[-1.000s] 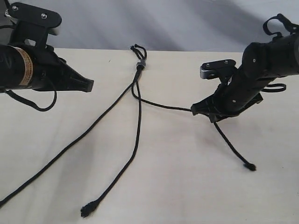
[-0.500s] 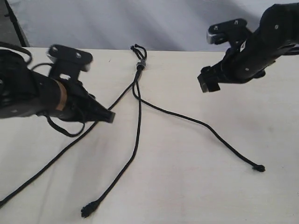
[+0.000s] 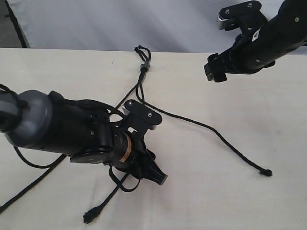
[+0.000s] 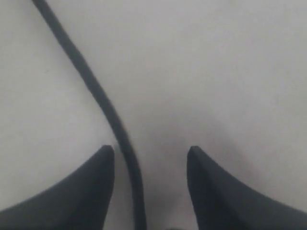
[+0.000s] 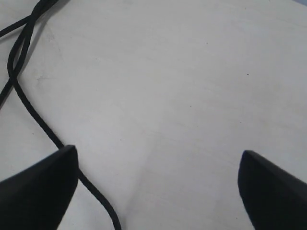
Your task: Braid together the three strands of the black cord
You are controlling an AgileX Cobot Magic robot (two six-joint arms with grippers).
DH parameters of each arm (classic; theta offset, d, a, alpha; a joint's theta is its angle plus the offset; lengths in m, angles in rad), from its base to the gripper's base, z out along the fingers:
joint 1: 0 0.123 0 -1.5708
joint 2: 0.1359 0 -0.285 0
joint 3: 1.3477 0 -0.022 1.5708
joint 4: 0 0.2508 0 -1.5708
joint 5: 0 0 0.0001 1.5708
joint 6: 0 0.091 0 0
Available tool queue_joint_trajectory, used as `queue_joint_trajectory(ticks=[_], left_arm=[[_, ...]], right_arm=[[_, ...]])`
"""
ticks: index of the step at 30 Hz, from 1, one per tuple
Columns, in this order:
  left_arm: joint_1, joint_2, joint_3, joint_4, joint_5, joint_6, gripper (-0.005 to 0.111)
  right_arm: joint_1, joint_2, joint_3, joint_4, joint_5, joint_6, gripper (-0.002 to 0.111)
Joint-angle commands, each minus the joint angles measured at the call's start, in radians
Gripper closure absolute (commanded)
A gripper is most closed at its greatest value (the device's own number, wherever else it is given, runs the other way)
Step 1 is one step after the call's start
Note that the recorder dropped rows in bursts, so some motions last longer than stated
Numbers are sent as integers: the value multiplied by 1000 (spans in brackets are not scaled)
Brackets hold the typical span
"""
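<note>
The black cord lies on the table, its three strands joined at a grey band (image 3: 145,65) near the far edge. The right strand (image 3: 216,134) lies free and ends in a knot (image 3: 266,172). The middle strand (image 4: 112,120) passes under my left arm and ends at a frayed tip (image 3: 89,216). The left strand (image 3: 19,195) runs off to the lower left, partly hidden. My left gripper (image 3: 160,178) (image 4: 150,153) is low over the table and open, with the middle strand lying loose between its fingers. My right gripper (image 3: 215,72) (image 5: 157,155) hovers open at the back right, holding nothing.
The beige table (image 3: 230,201) ends at a grey backdrop (image 3: 96,24) just beyond the band. A glossy arm cable (image 3: 121,186) loops down beside the left gripper. The bulky left arm (image 3: 62,127) covers parts of the left and middle strands.
My right gripper let go of the right strand and lifted away to the back right. My left arm swung from the left edge to the centre, over the middle strand, and its jaws opened.
</note>
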Motion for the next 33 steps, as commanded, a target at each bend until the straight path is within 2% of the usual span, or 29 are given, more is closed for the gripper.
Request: queue_joint_trajectory(ticks=[1, 3, 5, 8, 9, 13, 17, 20, 27, 30, 33], left_arm=[[-7, 41, -21, -4, 37, 39, 61], [-7, 43, -21, -1, 48, 61, 61], [-7, 43, -21, -1, 75, 61, 66], [-7, 43, -21, -13, 93, 61, 91], [-7, 41, -21, -26, 95, 61, 104], [-7, 18, -25, -18, 111, 82, 107], [16, -74, -70, 46, 250, 107, 107], [85, -146, -92, 105, 286, 107, 107], [368, -143, -81, 91, 273, 107, 107], [439, -92, -80, 29, 244, 107, 107], [455, -28, -80, 22, 230, 121, 107]], right_arm=[[-6, 1, 3, -8, -10, -6, 24], [-6, 1, 3, -8, -10, -6, 24], [-6, 1, 3, -6, -10, -6, 24], [-6, 1, 3, -6, -10, -6, 24], [-6, 1, 3, -6, -10, -6, 24], [-6, 1, 3, -3, -10, -6, 24], [-6, 1, 3, -3, -10, -6, 24], [-6, 1, 3, -3, -10, -6, 24], [-6, 1, 3, 20, -16, -6, 24], [-6, 1, 3, 20, -18, -6, 24], [-6, 1, 3, 20, -18, -3, 24]])
